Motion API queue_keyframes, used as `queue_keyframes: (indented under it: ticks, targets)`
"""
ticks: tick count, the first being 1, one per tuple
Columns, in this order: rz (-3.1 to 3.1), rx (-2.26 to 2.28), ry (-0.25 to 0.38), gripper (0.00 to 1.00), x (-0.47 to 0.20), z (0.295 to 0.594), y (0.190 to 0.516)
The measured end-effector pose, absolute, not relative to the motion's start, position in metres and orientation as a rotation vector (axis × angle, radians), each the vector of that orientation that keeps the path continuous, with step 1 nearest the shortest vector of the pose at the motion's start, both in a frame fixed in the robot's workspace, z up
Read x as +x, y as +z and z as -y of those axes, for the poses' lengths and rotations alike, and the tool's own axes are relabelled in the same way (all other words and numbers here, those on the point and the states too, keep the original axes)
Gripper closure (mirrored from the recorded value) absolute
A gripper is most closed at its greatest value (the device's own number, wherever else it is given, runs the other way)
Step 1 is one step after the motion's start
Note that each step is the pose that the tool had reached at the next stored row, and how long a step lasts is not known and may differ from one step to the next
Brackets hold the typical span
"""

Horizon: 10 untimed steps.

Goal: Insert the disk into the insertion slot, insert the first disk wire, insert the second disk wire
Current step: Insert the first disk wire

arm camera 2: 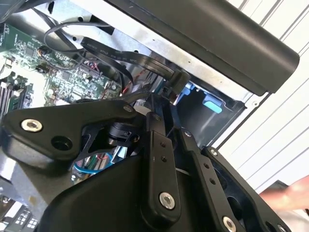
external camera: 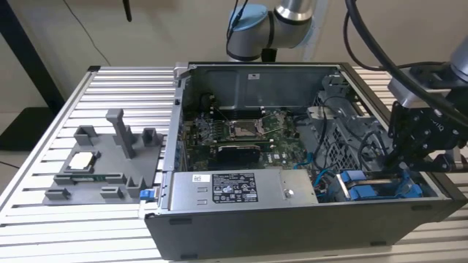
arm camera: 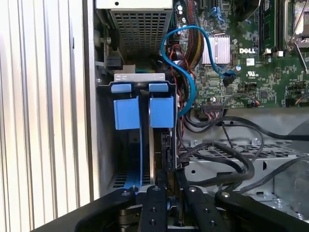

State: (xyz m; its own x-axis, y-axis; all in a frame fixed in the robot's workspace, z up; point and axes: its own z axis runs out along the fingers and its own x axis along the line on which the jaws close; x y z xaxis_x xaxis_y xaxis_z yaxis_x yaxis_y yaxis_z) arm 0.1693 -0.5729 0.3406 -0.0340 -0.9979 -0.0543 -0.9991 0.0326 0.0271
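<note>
Disk [arm camera: 161,112] in blue carrier, standing in the slot [arm camera: 104,125] just ahead of the fingers [arm camera: 155,205]. Fingers nearly closed, pinching a black wire plug [arm camera 2: 177,81] beside the disk's edge.

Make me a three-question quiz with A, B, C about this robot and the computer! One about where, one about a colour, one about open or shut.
1. Where is the gripper?
A) over the grey tray
B) down in the case, by the carriers
C) outside the case, on the table

2. What colour are the carriers?
A) blue
B) green
C) orange

3. How is the case?
A) shut all round
B) open, with its inside showing
C) wrapped in a box

Answers: 1 B, the exterior view shows it reaching into the case's corner beside them. 2 A, the first wrist view shows them bright blue. 3 B, the motherboard lies bare.
</note>
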Motion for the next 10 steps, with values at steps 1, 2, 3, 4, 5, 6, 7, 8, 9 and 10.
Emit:
queue_keyframes:
  ticks: [1,2,3,4,5,6,7,8,9,10]
  targets:
    - [-2.24,-2.172,0.089,0.81,0.169,0.573,0.3403]
    - [-2.236,-2.175,0.088,0.81,0.1688,0.5729,0.3397]
    - [-2.233,-2.178,0.088,0.81,0.1685,0.573,0.3392]
    - [-2.23,-2.182,0.088,0.81,0.1683,0.573,0.3383]
    - [-2.227,-2.185,0.088,0.81,0.1682,0.5729,0.3374]
    - [-2.224,-2.188,0.089,0.81,0.1681,0.5729,0.3365]
    - [-2.221,-2.191,0.089,0.81,0.168,0.5729,0.3361]
    - [-2.218,-2.194,0.089,0.81,0.1679,0.5729,0.3358]
    - [-2.216,-2.197,0.089,0.81,0.1679,0.5729,0.3357]
    - [-2.214,-2.198,0.089,0.81,0.1679,0.573,0.3356]
